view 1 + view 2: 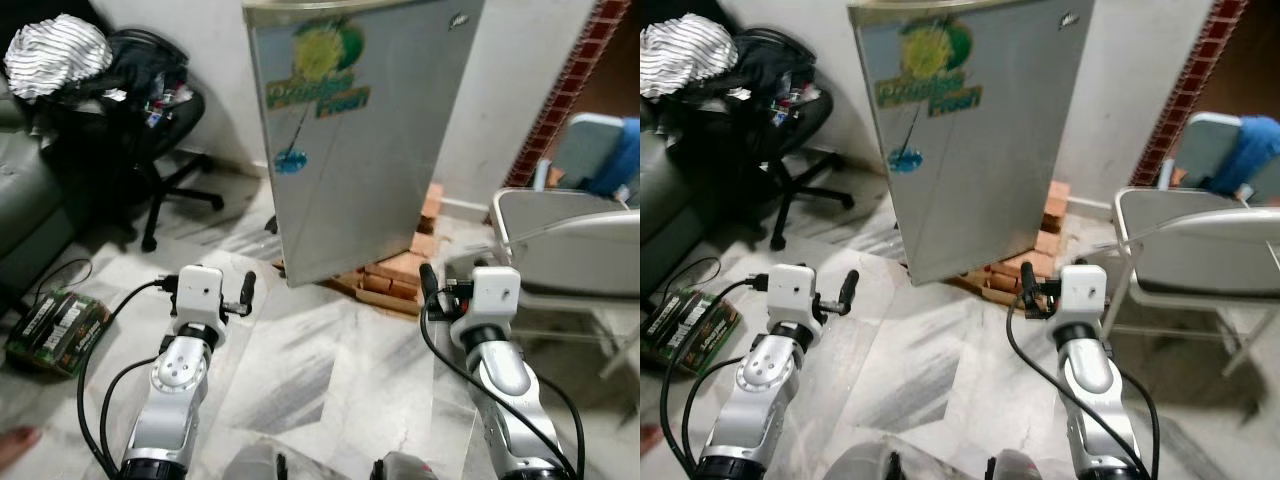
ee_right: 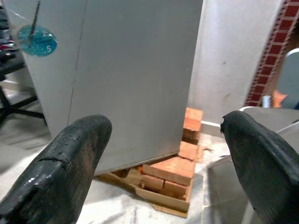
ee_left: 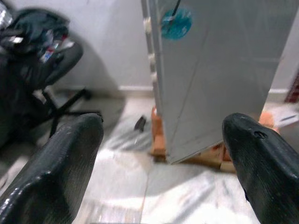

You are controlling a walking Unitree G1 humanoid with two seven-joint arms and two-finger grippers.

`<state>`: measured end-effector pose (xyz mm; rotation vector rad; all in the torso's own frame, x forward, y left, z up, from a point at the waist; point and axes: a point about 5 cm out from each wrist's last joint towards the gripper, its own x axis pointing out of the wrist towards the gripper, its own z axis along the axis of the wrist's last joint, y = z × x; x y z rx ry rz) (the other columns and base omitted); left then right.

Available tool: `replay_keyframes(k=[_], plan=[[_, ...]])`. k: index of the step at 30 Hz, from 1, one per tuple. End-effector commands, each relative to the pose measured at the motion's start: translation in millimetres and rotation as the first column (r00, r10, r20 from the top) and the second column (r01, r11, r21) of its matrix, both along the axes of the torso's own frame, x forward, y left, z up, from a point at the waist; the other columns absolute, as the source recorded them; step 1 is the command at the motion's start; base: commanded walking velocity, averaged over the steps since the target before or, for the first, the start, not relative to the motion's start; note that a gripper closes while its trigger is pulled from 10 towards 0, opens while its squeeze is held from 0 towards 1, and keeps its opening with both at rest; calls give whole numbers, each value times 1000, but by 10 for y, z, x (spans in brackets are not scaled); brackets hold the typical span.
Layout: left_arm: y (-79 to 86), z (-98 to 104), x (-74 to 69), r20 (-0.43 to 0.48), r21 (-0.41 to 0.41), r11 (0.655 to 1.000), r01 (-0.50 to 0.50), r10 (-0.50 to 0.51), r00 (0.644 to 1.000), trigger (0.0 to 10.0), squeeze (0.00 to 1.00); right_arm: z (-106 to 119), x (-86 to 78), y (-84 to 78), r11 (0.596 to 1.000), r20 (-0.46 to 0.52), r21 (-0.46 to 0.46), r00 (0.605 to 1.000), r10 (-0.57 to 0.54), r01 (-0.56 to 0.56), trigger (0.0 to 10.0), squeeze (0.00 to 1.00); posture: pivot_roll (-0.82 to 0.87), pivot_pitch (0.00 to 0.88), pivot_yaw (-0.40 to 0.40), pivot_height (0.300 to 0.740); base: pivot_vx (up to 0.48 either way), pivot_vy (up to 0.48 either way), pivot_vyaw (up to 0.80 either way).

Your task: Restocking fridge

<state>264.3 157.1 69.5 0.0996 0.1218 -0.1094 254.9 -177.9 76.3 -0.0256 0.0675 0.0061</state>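
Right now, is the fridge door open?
No, the fridge shows its flat grey door shut, sticker side facing out, with no shelves or inside visible, standing on bricks.

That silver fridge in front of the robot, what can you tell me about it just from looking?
The fridge is a small, silver-grey, metal-looking unit with its door shut. The door carries a green and yellow printed logo near the top and a round blue sticker lower down. It stands upright against a pale wall, raised off the marble floor on stacked orange bricks. An office chair sits to its left, a folding chair to its right. Neither gripper touches it.
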Motion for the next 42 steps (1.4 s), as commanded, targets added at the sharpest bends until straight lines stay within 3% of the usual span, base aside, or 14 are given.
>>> replay_keyframes(k=[1,6,22,38,39,42], plan=[[72,33,6,11,-10,1000,-11,11,1000,10000,0,37,30,49,1000,18,9,1000,14,-14,10000,0,8,33,46,740,0,480,-800],[52,60,15,25,-11,1000,-11,11,1000,10000,0,39,35,-22,1000,20,3,1000,-10,9,10000,0,6,35,50,740,0,477,-800],[49,43,7,24,-5,1000,-18,18,1000,10000,0,61,19,-10,1000,42,14,999,-7,6,10000,0,3,41,48,740,0,476,-800],[77,25,19,24,-13,1000,-9,9,1000,10000,0,35,21,-53,1000,25,-4,1000,0,0,10000,0,-5,33,46,740,0,480,-27],[74,26,20,22,-17,1000,-9,10,1000,10000,0,15,28,-42,999,1,-44,1000,7,-7,10000,0,-5,34,46,740,0,476,-800],[77,27,23,23,-14,1000,-9,9,1000,10000,0,17,29,-35,1000,10,-12,1000,-2,2,10000,0,-5,38,47,740,0,474,-800]])
